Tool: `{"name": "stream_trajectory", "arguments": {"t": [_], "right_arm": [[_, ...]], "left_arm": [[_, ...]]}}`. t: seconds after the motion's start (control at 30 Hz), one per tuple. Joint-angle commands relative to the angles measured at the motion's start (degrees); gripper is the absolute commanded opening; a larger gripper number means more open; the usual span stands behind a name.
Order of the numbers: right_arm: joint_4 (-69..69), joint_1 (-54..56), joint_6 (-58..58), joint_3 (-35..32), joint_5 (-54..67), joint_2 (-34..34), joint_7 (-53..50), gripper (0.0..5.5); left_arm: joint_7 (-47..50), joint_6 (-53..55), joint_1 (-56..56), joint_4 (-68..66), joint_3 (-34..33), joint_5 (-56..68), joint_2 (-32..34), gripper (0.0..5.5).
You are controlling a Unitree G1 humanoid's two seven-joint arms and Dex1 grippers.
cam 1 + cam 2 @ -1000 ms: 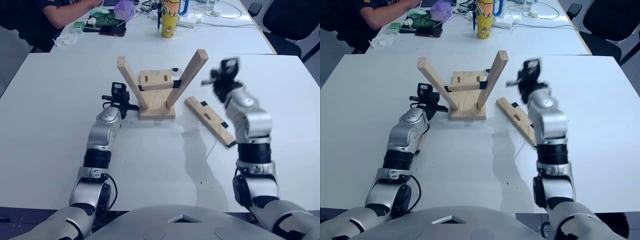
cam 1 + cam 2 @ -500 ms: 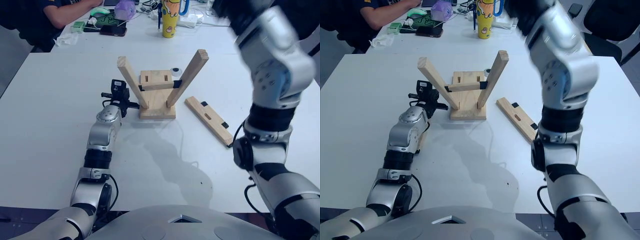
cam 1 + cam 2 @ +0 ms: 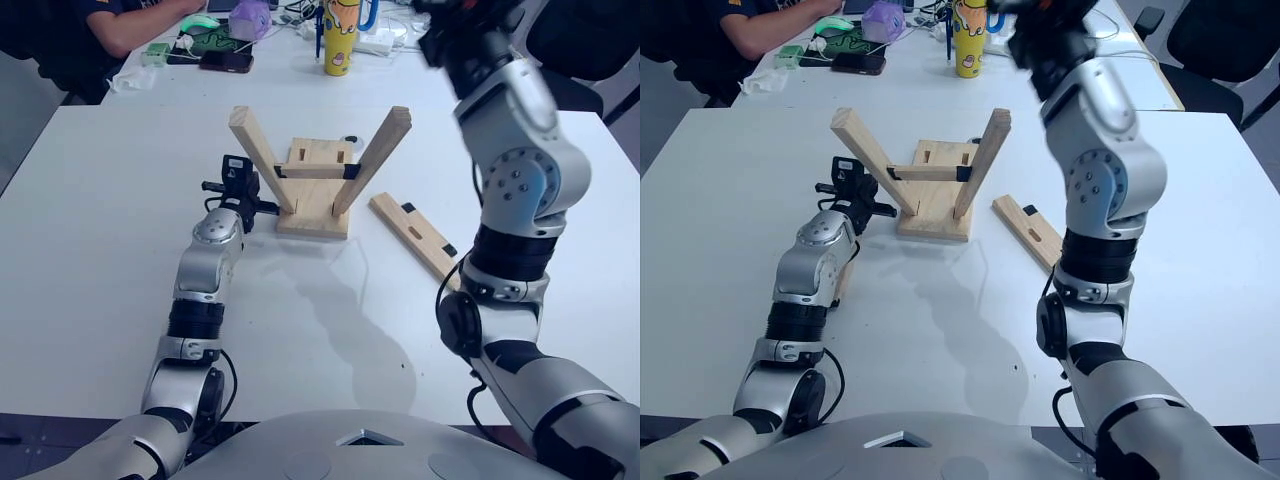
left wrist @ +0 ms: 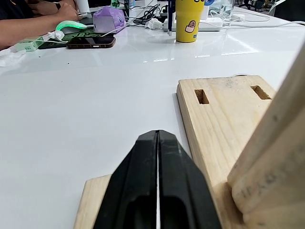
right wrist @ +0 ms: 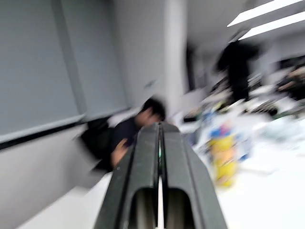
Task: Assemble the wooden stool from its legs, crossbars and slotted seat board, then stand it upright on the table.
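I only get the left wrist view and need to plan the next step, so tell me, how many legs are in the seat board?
Observer: Two. The left leg and right leg stand splayed in the board.
Operator: Are they joined?
Observer: Yes, a crossbar runs between them.
Operator: Any loose parts?
Observer: Two loose pieces lie flat on the table, one on the board's right, one by its left edge.
Operator: And the right gripper?
Observer: The right gripper is high in the air, shut and empty.

White table [image 3: 100,250]. Frame centre: slotted seat board [image 3: 312,218] lying on it, slots up. Right of centre: loose wooden leg [image 3: 415,238] flat, slanting toward lower right. Beside board's left edge: second wooden piece [image 4: 90,205], flat.
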State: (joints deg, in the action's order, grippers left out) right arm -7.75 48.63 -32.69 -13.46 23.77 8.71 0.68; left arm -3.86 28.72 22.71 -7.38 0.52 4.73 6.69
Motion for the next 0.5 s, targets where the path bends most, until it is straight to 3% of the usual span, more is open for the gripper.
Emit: {"name": "stream_trajectory", "arguments": {"t": [0.03,0.2,0.33,0.5], "right_arm": [[5.36,-3.98,1.51,-1.31,-9.32,4.04,-7.5,0.04],[4.34,-20.32,-3.51,0.17,-14.33,4.99,-8.12,0.04],[-0.97,-31.72,-6.53,0.21,-15.94,5.08,-7.85,0.04],[-5.24,-34.7,-9.57,0.48,-16.91,2.88,-9.77,0.04]], "left_arm": [[-0.35,0.63,-0.38,0.62,-0.16,-0.02,-0.44,0.0],[1.13,3.06,-4.39,6.4,-1.88,-0.08,0.01,0.0],[3.75,3.95,-11.39,15.23,-7.12,-2.45,4.1,0.0],[6.29,4.08,-14.28,23.3,-12.0,-4.71,6.99,0.0]]}}
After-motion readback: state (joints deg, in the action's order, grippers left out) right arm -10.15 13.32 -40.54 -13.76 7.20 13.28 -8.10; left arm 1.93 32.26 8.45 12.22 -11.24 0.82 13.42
